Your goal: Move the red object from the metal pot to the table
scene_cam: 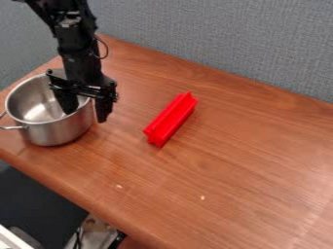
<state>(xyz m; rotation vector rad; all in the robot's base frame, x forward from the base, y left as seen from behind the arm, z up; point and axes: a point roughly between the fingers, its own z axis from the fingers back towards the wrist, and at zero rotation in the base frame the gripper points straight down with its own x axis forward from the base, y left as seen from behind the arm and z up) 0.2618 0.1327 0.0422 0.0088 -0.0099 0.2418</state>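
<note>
Even, soft indoor light; faint shadows; glare on the metal pot [46, 117]; small, slightly blurry frame

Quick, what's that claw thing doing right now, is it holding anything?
Gripper: open, holding nothing, over the metal pot's rim.

The long narrow block [170, 119] is bright, uniform red — no markings show on it. The round steel pot [47, 115] is shiny silver-grey, with pale highlights along its rim and a darker grey inside. The wooden desk [221, 165] is reddish-brown with fine wood-grain streaks. The end effector [84, 101] and its arm are matte black. Behind the desk, the wall [247, 34] is plain grey-blue — faintly textured.
</note>
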